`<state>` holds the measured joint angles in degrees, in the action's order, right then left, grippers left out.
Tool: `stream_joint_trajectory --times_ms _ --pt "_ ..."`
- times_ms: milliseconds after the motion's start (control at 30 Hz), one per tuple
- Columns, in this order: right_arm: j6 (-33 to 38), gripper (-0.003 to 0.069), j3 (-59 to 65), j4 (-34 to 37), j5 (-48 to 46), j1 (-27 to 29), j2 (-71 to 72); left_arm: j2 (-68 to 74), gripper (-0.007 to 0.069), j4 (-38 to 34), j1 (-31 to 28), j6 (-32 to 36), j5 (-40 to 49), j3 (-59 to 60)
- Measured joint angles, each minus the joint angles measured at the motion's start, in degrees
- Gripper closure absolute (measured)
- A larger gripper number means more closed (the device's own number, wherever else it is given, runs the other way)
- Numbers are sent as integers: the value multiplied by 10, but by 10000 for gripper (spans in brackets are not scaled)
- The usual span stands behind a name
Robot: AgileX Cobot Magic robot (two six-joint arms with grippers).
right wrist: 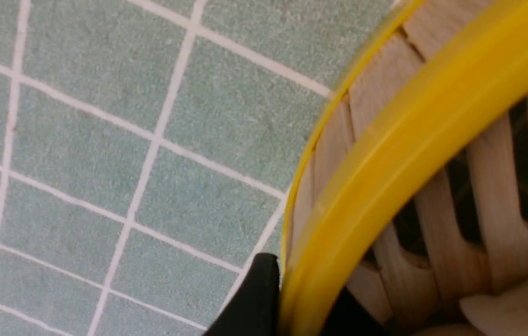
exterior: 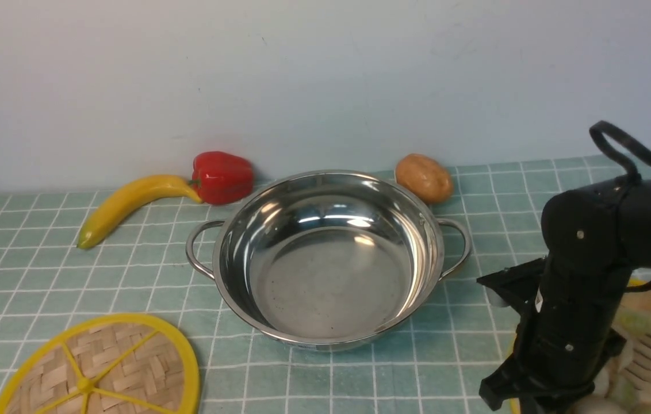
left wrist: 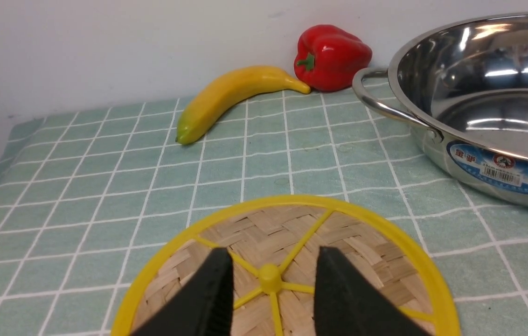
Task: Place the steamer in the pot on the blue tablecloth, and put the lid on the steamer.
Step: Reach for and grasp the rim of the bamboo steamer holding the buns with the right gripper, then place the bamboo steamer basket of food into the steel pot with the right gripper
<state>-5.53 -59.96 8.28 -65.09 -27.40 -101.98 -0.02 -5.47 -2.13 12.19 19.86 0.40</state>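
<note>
Nothing is placed so far: the pot (exterior: 328,276) is empty, and the steamer (right wrist: 385,135) sits on the blue tablecloth (right wrist: 72,107), off to the robot's right of the pot. The right jaws (right wrist: 299,298) are down at the steamer's near-pot side, one finger on each side of its yellow rim, closed on it. The steamer does not look lifted. As I judge it, the grip is the step in hand; the lift, the lowering into the pot and the whole of the lid work are left.

The left jaws (left wrist: 273,284) stand apart and hold nothing, with the lid (left wrist: 348,252) lying flat beyond their tips, hub in line with the space between them.

As for edges, the front view cuts off the steamer's outer side, so how near it lies to any edge of the tabletop I cannot tell. Between the right jaws and the pot there is a strip of bare cloth, crossed only by the pot's right handle (exterior: 459,247), which the steamer would have to clear on the way over. The potato (exterior: 424,178) is farther from those jaws, behind the pot's rim. Bare cloth also lies between the lid and the pot. The steamer is only slightly narrower than the pot, so the lowering probably needs careful centring.
</note>
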Motion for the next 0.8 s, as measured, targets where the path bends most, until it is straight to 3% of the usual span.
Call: stream_joint_trajectory --times_ms 333,633,800 --pt "-54 600 -27 -126 -50 0 129 0 381 0 0 0 0 0" --pt "16 600 -166 -73 -58 -6 142 0 381 0 0 0 0 0" --pt "55 600 -307 -72 -66 -55 72 0 381 0 0 0 0 0"
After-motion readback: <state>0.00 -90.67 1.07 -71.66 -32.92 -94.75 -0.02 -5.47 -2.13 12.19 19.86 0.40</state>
